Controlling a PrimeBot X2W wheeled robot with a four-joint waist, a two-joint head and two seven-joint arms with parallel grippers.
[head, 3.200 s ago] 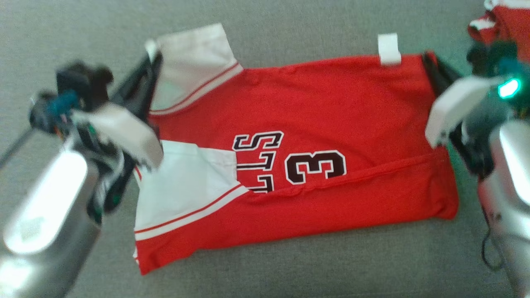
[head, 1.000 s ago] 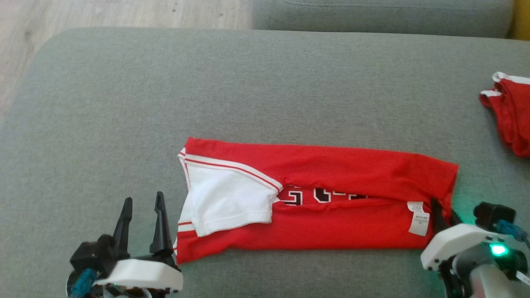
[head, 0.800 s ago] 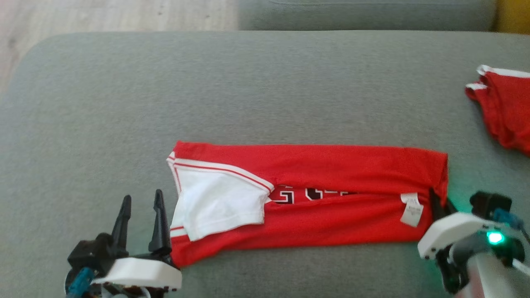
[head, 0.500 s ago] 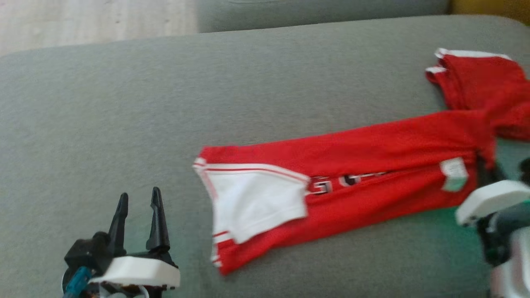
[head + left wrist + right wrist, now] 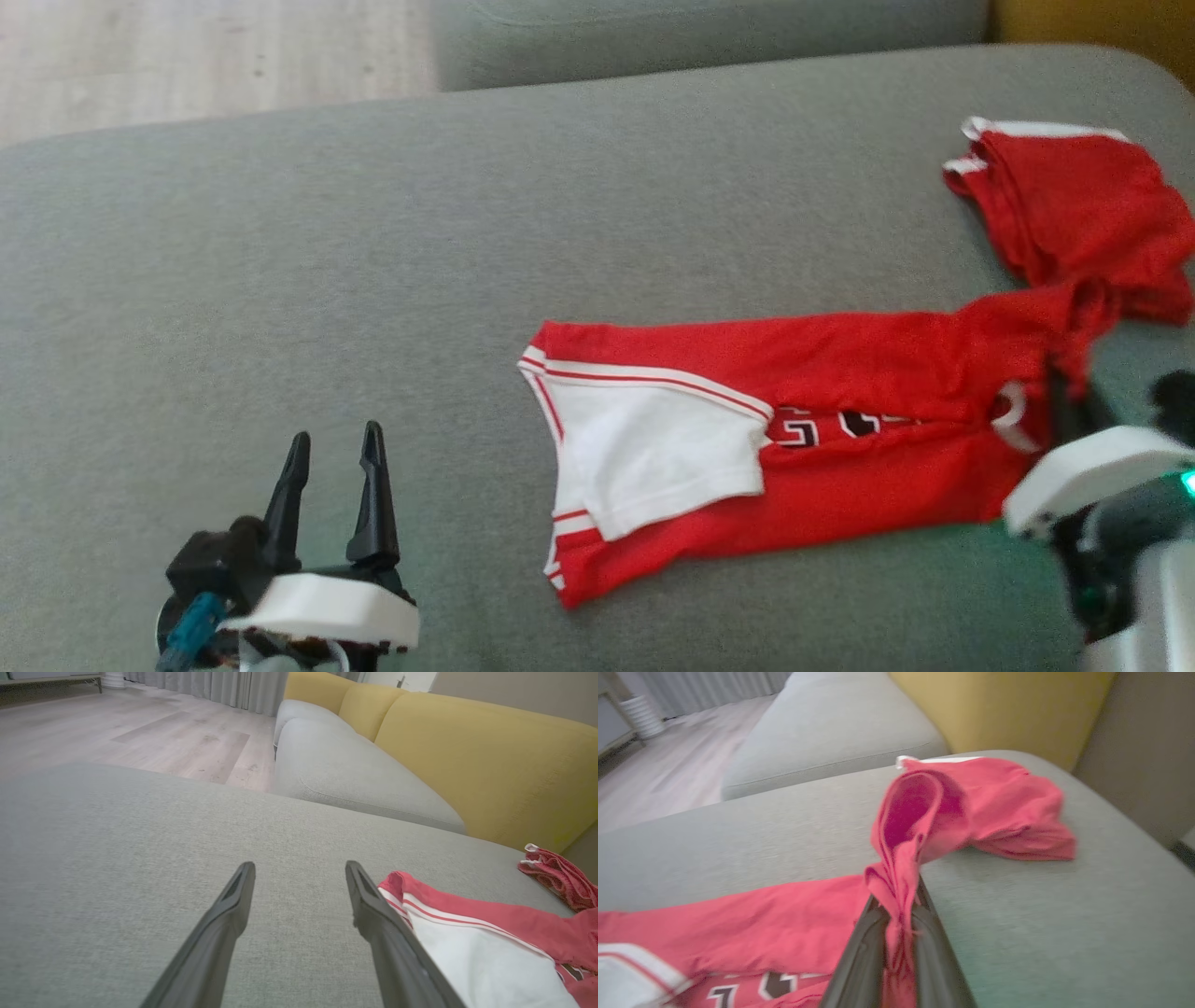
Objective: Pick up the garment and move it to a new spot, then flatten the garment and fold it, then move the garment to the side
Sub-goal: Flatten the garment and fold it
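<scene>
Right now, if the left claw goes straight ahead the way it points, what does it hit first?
Probably nothing soon: the open left claw points along bare grey fabric cushion. The folded red-and-white jersey sits just off its right finger, outside that line; depth is uncertain.

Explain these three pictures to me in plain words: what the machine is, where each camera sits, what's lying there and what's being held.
This is a wheeled robot with two arms, each ending in a two-fingered gripper. One picture looks down from its head; the other two come from cameras on its wrists, looking along the fingers. The surface is a grey sofa cushion. On it lies a folded red jersey with a white sleeve, and beside it a second red garment. The right gripper has its jaws shut on the jersey's end, bunching the cloth. The left gripper rests apart from the jersey, jaws open, holding nothing.
</scene>
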